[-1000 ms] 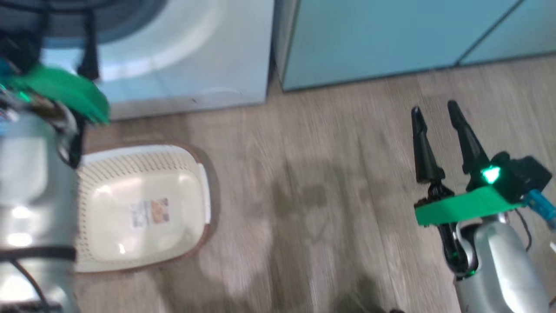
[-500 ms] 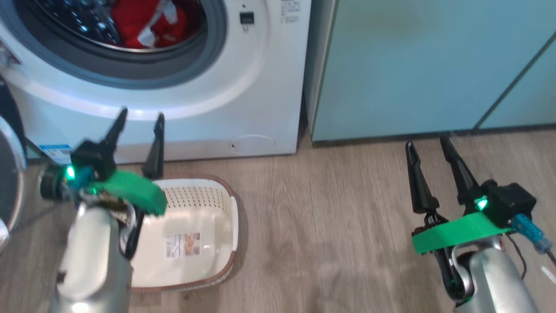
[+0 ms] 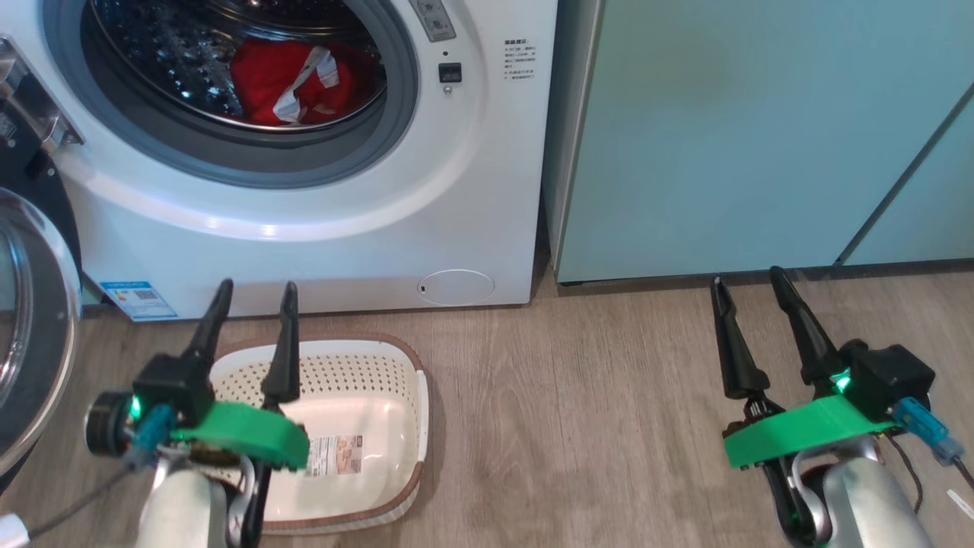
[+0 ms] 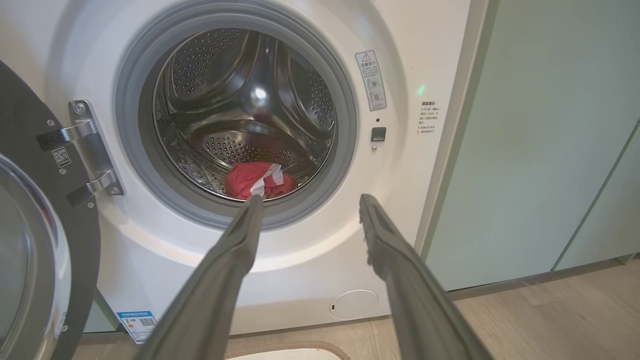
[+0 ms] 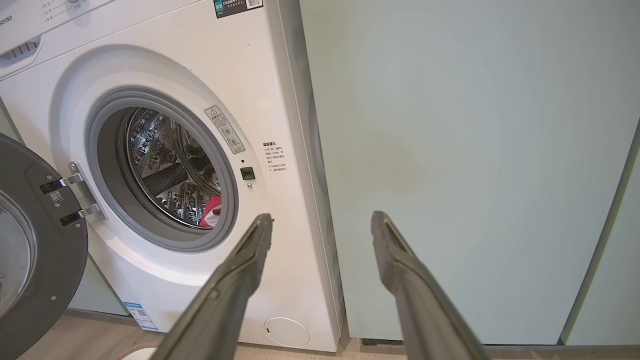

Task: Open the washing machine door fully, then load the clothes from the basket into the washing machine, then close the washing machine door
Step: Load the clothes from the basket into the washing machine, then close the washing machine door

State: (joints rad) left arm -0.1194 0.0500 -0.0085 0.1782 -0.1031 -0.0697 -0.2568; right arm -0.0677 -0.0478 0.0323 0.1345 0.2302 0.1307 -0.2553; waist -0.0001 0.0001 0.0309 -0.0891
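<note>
One clothes bundle in washing machine — well beyond left pincer.

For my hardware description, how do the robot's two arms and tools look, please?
Both match. The left tool and right tool each have two long tapering black fingers, a small green light, a bright green bracket, a blue cable plug and a silver forearm.

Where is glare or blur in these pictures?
Head view: sharp, a glare band on the washer, shine in the basket. Left wrist view: a bright glint on the drum. Right wrist view: even light on the cabinet, no blur.
</note>
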